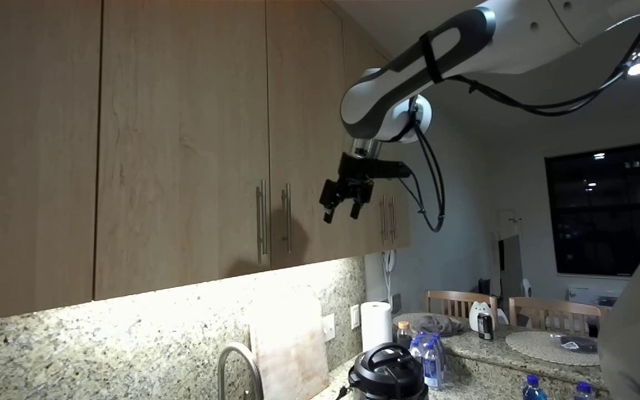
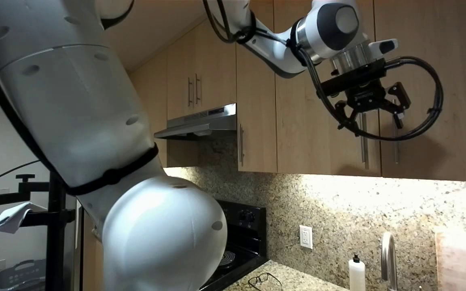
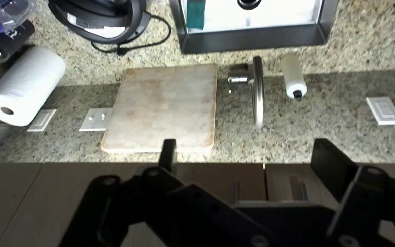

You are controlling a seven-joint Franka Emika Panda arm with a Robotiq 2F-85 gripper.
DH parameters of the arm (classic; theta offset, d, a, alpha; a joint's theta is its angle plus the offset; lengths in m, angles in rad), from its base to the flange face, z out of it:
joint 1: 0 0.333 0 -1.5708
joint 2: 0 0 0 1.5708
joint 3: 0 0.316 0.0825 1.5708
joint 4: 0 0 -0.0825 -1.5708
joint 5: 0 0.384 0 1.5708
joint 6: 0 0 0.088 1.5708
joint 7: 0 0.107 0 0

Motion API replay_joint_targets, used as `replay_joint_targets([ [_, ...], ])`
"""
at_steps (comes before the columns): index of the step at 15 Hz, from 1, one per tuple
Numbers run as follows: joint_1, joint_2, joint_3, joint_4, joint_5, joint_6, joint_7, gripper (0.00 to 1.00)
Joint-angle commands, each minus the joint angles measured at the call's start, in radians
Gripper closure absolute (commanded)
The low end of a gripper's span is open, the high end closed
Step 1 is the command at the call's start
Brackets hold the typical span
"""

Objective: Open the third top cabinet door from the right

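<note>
The upper cabinet doors are light wood with vertical bar handles, and all stand closed. The third door from the right (image 1: 303, 128) has its handle (image 1: 288, 218) at its lower left edge; the door also shows in an exterior view (image 2: 455, 109). The neighbouring door (image 1: 186, 139) has its handle (image 1: 263, 219) close beside it. My gripper (image 1: 342, 212) is open and empty, fingers pointing down, apart from the doors and in front of the handles; it partly covers them in an exterior view (image 2: 376, 121). In the wrist view, both handles show dimly between the open fingers (image 3: 244, 147).
Below are a faucet (image 3: 257, 92), a cutting board (image 3: 166, 109) leaning on the backsplash, a black cooker (image 1: 389, 369), paper towels (image 1: 376, 325) and a soap bottle (image 2: 356, 275). A range hood (image 2: 200, 121) hangs beside the cabinets. A cable loop (image 2: 439, 93) hangs around the gripper.
</note>
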Motion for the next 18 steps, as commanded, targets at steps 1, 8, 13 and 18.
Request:
replay_joint_targets([
  [1,-0.041,0.08,0.071,0.066,-0.006,0.137,0.186,0.0],
  [8,-0.037,0.156,0.1,0.121,0.007,0.129,0.253,0.0],
  [13,-0.069,0.191,0.139,0.133,-0.055,0.178,0.382,0.0],
  [18,-0.198,0.252,0.274,0.174,-0.278,0.235,0.772,0.0],
])
